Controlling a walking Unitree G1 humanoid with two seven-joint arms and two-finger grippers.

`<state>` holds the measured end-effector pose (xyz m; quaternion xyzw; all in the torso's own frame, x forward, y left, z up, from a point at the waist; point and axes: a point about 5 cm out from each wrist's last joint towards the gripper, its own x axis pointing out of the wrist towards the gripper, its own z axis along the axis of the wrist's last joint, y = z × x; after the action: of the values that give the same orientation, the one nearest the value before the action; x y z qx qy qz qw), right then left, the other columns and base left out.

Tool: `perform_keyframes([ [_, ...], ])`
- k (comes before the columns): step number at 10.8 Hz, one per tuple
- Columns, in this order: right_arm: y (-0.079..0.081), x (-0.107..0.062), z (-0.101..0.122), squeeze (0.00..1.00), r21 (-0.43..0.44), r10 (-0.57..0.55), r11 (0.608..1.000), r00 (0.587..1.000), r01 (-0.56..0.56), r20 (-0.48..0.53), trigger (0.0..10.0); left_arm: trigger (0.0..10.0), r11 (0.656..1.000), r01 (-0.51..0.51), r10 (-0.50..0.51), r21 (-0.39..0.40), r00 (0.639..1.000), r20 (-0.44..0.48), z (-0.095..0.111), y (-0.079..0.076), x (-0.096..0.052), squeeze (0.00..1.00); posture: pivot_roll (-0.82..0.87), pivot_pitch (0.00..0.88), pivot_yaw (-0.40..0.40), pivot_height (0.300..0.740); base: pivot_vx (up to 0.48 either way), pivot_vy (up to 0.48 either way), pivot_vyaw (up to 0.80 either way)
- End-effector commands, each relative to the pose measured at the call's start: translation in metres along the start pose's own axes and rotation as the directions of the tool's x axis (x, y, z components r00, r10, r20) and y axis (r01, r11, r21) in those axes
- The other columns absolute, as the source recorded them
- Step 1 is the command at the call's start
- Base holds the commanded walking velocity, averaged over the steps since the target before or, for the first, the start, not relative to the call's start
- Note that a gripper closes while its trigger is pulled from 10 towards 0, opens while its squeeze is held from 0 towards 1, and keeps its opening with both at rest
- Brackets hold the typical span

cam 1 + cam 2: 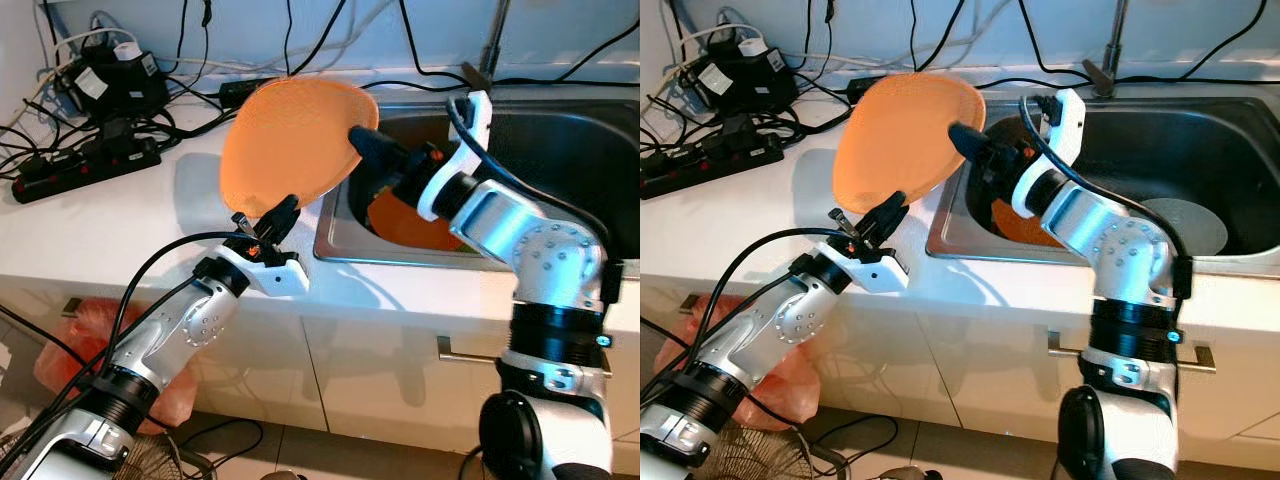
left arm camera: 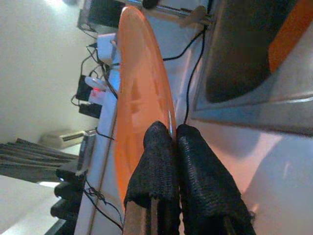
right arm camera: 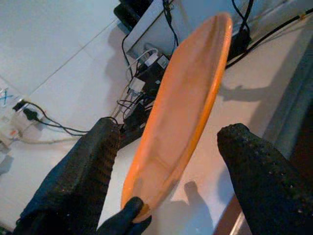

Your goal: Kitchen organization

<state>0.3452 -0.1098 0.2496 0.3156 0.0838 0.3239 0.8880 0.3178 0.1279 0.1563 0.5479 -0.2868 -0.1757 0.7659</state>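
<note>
An orange plate (image 1: 292, 143) stands tilted on edge above the white countertop (image 1: 120, 225), just left of the steel sink (image 1: 560, 150); the left gripper (image 1: 268, 222) pinches its lower rim, the two black fingers (image 2: 161, 166) pressed tight together on the edge; the right gripper (image 3: 171, 161) reaches across from the sink side with its fingers spread wide, one on either side of the plate and not touching it. In the sink basin, below the right forearm, lies a second orange dish (image 1: 405, 222), partly hidden by the arm; farther right on the basin floor sits a round grey disc (image 1: 1185, 222); the tap base (image 1: 1100, 72) rises behind the sink. At the back left of the counter a black power strip (image 1: 85, 165) and a tangle of black cables (image 1: 130, 110) crowd the wall; under the counter's edge, by the left arm, a red plastic bag (image 1: 75, 350) hangs against the cabinet fronts (image 1: 400, 370).
</note>
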Motion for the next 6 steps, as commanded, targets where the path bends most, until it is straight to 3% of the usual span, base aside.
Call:
perform_keyframes([
  [1, 0.012, 0.008, 0.006, 0.00, -0.009, 0.030, 1.000, 0.999, -0.030, 0.018, 10.0, 0.0, 0.996, -0.082, 0.080, 0.020, 0.995, 0.065, 0.010, 0.016, 0.008, 0.00, 0.10, 0.035, 0.123, 0.740, 0.000, 0.000, 0.00],
  [6, 0.009, 0.024, 0.003, 0.00, 0.000, -0.039, 0.999, 0.999, 0.039, 0.016, 10.0, 0.0, 0.993, -0.117, 0.116, 0.014, 0.989, 0.089, 0.016, 0.020, 0.011, 0.00, 0.10, 0.039, 0.121, 0.740, 0.000, 0.000, 0.00],
])
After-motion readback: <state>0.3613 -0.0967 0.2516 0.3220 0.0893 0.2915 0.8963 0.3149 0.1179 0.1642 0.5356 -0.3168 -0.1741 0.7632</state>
